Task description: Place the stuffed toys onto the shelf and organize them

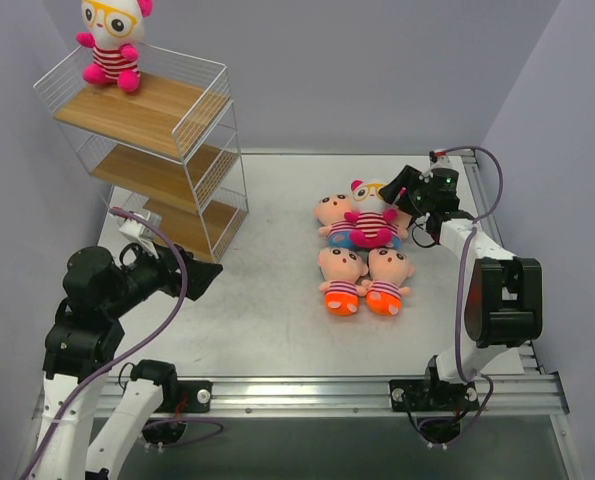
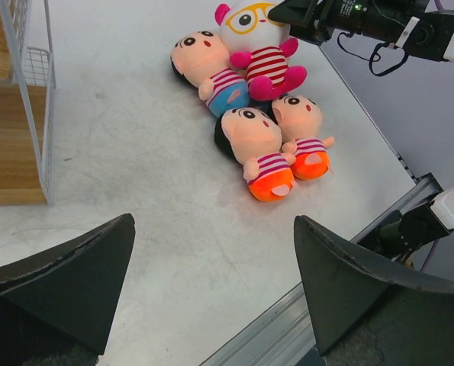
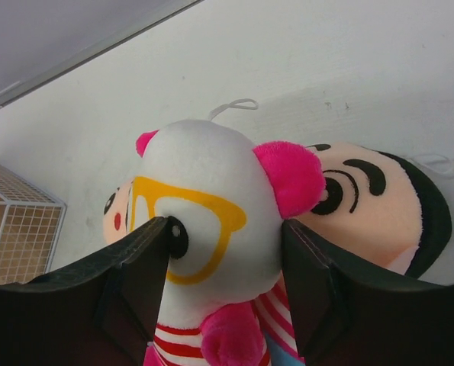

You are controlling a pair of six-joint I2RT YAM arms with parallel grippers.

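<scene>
The right gripper (image 3: 225,229) is pinching the head of the white toy with yellow glasses (image 1: 373,226). One of its jaws is pressing against the glasses and the other under a pink ear, likely because the head is the roundest, highest part to grab. That toy is lying on top of the back 2 of the 4 striped-shirt toys (image 1: 342,275) heaped on the counter (image 1: 267,300), so it is probably the easiest to lift first. Its twin (image 1: 112,45) is sitting upright on the top board of the shelf (image 1: 162,115), perhaps marking where the pair belongs. The left gripper (image 2: 213,223) is hanging near the shelf's foot, jaws spread wide and holding nothing.
</scene>
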